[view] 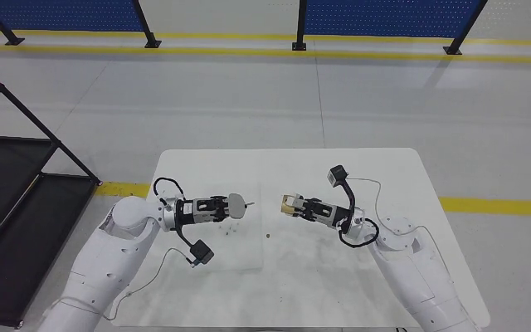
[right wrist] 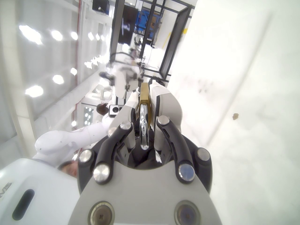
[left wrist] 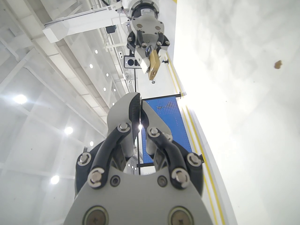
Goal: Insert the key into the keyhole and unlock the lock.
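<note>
Top view high above the table; wrist views close behind their fingers, facing each other.

Above the middle of the counter, the left end effector and the right end effector point at each other, tips near but apart, each on its own side. The lock sits pinched between the right one's fingers, shackle back toward the wrist, its far end facing the left arm. The key juts from the left one's pressed-together fingertips toward the lock, not touching it. A speck lies on the counter under the gap, nearer the robot.
</note>
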{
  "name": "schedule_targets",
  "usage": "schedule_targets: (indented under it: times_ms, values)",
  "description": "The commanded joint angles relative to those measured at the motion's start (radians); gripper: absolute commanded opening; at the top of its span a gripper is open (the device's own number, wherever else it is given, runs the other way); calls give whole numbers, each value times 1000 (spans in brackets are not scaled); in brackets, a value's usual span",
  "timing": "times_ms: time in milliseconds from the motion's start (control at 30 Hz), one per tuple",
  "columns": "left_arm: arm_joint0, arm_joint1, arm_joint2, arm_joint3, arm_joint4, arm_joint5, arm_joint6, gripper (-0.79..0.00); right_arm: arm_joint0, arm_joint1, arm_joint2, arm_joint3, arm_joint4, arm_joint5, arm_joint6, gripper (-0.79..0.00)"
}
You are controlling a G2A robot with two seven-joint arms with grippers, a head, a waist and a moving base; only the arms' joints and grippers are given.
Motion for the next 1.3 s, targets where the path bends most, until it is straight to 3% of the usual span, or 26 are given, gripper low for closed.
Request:
schedule_targets:
  times_ms: [0,233,533,767,867,1267]
  values:
    - [-18,-1,2,21,-14,37,14,-785,0,0,0,0,0,0,0,-785]
    - [-83,-4,45,95,-14,122,124,-785,0,0,0,0,0,0,0,-785]
    - [-266,-19,147,269,25,203,287,-785,0,0,0,0,0,0,0,-785]
    - [-392,-42,251,371,37,202,293,-785,0,0,0,0,0,0,0,-785]
    - [-414,-49,282,396,38,206,289,-785,0,0,0,0,0,0,0,-785]
    - [-400,-49,289,382,33,205,279,-785,0,0,0,0,0,0,0,-785]
